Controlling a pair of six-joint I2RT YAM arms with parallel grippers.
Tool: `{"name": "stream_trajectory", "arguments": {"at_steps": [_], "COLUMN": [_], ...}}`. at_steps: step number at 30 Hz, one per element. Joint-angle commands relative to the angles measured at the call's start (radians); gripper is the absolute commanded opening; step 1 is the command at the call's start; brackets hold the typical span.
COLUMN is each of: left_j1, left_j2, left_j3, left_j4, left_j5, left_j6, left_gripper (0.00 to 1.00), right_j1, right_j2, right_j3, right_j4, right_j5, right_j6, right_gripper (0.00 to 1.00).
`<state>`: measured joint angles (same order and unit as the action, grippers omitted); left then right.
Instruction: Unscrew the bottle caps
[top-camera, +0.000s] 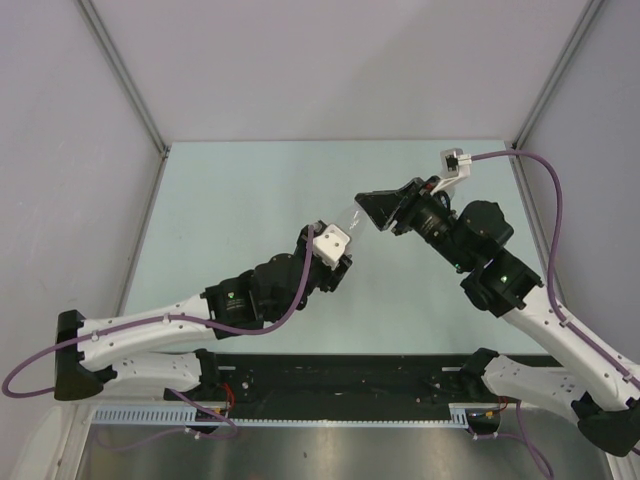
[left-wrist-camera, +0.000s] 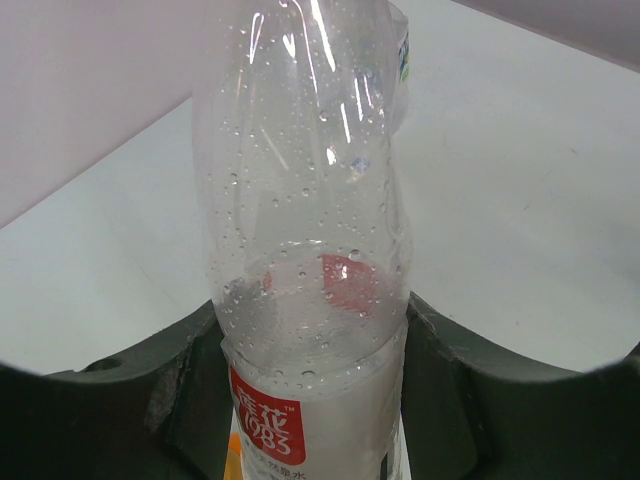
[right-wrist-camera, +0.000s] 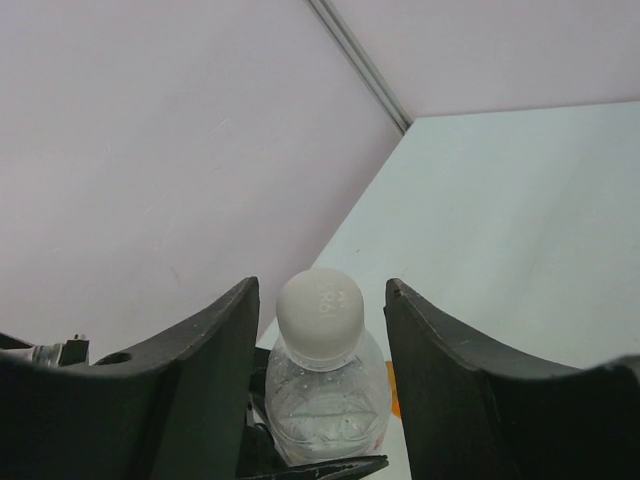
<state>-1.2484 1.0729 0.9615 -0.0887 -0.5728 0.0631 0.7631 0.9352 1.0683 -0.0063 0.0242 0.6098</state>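
I count two bottles, one clear with a red-and-white label, and one white cap (right-wrist-camera: 320, 305) sitting on its neck. I have two arms, my left arm (top-camera: 150, 328) and my right arm (top-camera: 545, 320), so two pairs of jaws. One worktop (top-camera: 250, 190) lies below.

Table (top-camera: 250, 190) — pale green, flat, matte top; black mounting rail (top-camera: 350, 378) fixed along the near edge.
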Motion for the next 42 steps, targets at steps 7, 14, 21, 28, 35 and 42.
{"name": "stream_trajectory", "arguments": {"at_steps": [7, 14, 21, 28, 35, 42], "left_j1": [-0.009, -0.009, 0.004, 0.183, 0.288, 0.302], "left_j2": [-0.008, -0.04, -0.09, -0.142, -0.123, -0.085], "left_j3": [0.025, 0.011, 0.029, 0.063, 0.129, 0.144], "left_j4": [0.015, 0.027, -0.005, 0.012, 0.047, 0.148], "left_j5": [-0.019, 0.019, 0.382, 1.069, 1.566, 1.758], "left_j6": [0.027, 0.03, 0.052, -0.106, -0.192, -0.264], "left_gripper": [0.0, 0.0, 0.0, 0.0, 0.0, 0.0], "right_j1": [0.004, 0.004, -0.01, -0.105, -0.12, -0.114], "right_j2": [0.005, -0.012, -0.053, -0.094, -0.108, -0.113], "right_j3": [0.035, 0.035, 0.035, 0.032, 0.032, 0.033], "right_j4": [0.016, 0.011, -0.004, 0.106, 0.239, 0.316], "right_j5": [-0.009, -0.013, -0.162, -0.648, -0.992, -1.196], "right_j6": [-0.012, -0.048, -0.176, -0.225, -0.168, -0.122], "right_gripper": [0.43, 0.0, 0.0, 0.0, 0.0, 0.0]}}
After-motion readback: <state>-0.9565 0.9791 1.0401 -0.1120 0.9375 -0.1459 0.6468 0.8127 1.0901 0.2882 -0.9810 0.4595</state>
